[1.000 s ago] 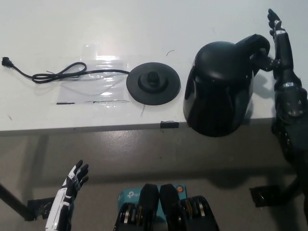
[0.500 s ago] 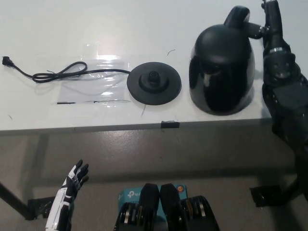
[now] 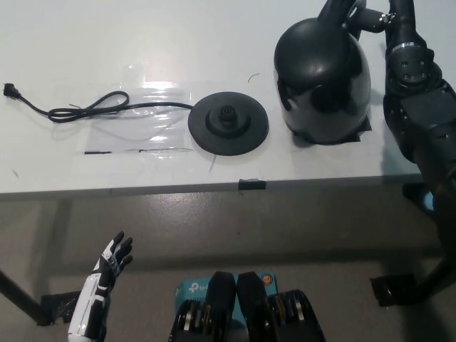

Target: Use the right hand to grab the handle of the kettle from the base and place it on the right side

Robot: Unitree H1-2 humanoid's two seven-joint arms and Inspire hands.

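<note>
right hand raised at top right; left hand low, fingers spread.

Top edge is cutting off the kettle handle and the right hand, so grip can't be judged. Left hand is showing small w/ forearm running off bottom edge.

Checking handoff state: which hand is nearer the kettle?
Right. The black right hand is at the handle of the kettle, top right. The white left hand hangs open below the table edge, lower left, far away.
</note>
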